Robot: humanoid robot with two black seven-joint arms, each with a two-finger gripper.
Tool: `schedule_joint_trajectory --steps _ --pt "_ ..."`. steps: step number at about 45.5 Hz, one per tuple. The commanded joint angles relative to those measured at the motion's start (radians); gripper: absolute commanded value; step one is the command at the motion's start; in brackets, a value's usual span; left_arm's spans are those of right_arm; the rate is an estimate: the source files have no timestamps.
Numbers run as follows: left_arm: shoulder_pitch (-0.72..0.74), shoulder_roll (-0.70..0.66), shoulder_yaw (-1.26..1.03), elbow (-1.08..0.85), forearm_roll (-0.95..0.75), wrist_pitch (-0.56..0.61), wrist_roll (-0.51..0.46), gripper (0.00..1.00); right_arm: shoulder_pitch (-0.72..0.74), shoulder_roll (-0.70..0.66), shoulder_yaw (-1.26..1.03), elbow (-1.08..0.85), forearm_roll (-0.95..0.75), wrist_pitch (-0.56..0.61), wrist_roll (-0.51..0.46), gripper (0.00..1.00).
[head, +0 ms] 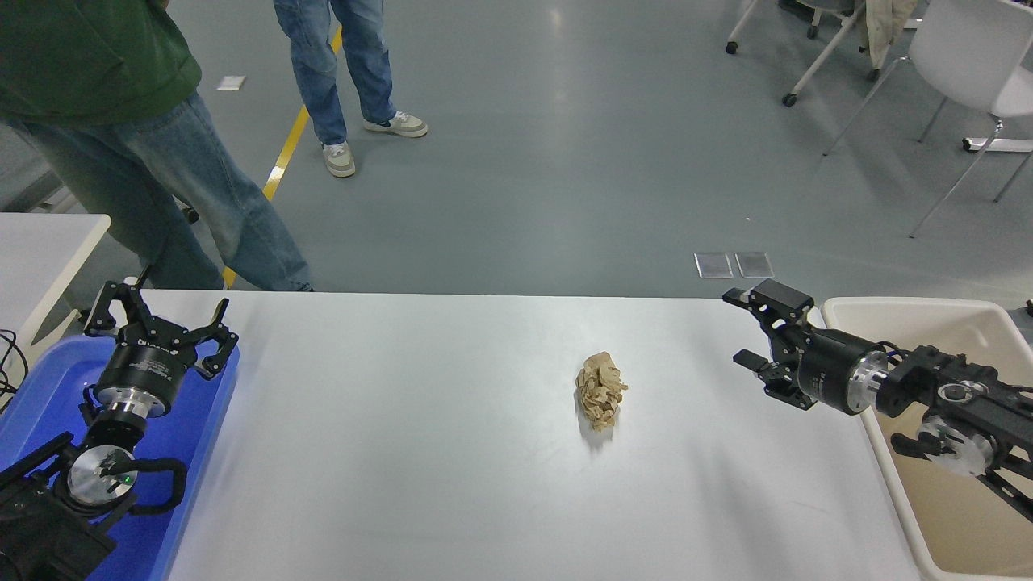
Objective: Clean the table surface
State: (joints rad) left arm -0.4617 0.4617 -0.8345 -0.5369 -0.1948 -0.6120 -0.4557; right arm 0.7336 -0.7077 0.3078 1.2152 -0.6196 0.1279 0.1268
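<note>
On white table (403, 452), crumpled brown paper wad (601, 390) lies mid-surface, untouched. Right tool (746, 327) spread, empty, aimed sideways at wad, likely for grab. Beige bin (928, 311) waits beside. Left tool (157, 323) spread, parked over blue tray (48, 387).

A crumpled brown paper wad (601, 390) lies mid table surface (403, 452), right gripper (742, 327) apparently open nearby.
</note>
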Motion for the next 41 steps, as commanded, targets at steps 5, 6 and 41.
schedule_joint_trajectory --steps 5,6,41 --pt "0.000 0.000 0.000 0.000 0.000 0.000 0.000 1.00 0.164 0.023 -0.197 0.010 -0.251 0.007 -0.085 1.00" --pt "0.000 0.000 0.000 0.000 0.000 0.000 0.000 1.00 0.167 0.034 -0.203 0.010 -0.265 0.007 -0.104 1.00" --pt "0.000 0.000 0.000 0.000 0.000 0.000 0.000 1.00 0.285 0.297 -0.317 -0.138 -0.362 -0.050 -0.185 1.00"
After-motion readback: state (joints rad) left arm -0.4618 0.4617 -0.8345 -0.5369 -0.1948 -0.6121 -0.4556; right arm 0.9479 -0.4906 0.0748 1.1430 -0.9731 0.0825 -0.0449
